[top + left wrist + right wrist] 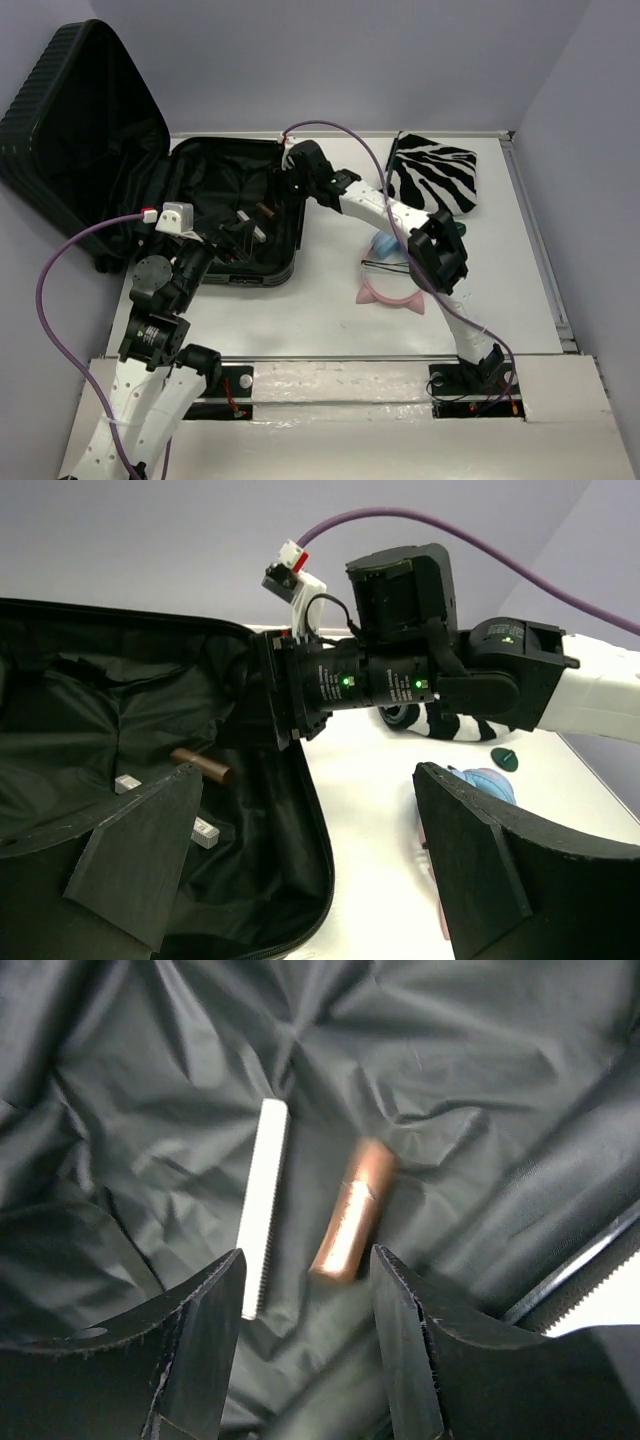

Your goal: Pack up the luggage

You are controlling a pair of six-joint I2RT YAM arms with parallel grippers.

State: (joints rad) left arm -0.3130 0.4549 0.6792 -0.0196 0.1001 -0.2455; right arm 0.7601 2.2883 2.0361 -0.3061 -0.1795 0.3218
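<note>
Luggage (215, 180) open; raised lid (80, 120) only in top view.

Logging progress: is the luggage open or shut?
Open. The luggage has its lid tilted back; a copper tube and white strip lie inside.

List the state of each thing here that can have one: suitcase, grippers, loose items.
luggage: open, lid tipped back to the left.
copper tube: lying loose on the luggage lining.
white strip: lying beside the copper tube, not touching.
zebra pouch: flat on the table, outside the luggage.
pink headband: on the table, not packed.
left gripper: open, empty.
right gripper: open, empty, over the copper tube.
</note>
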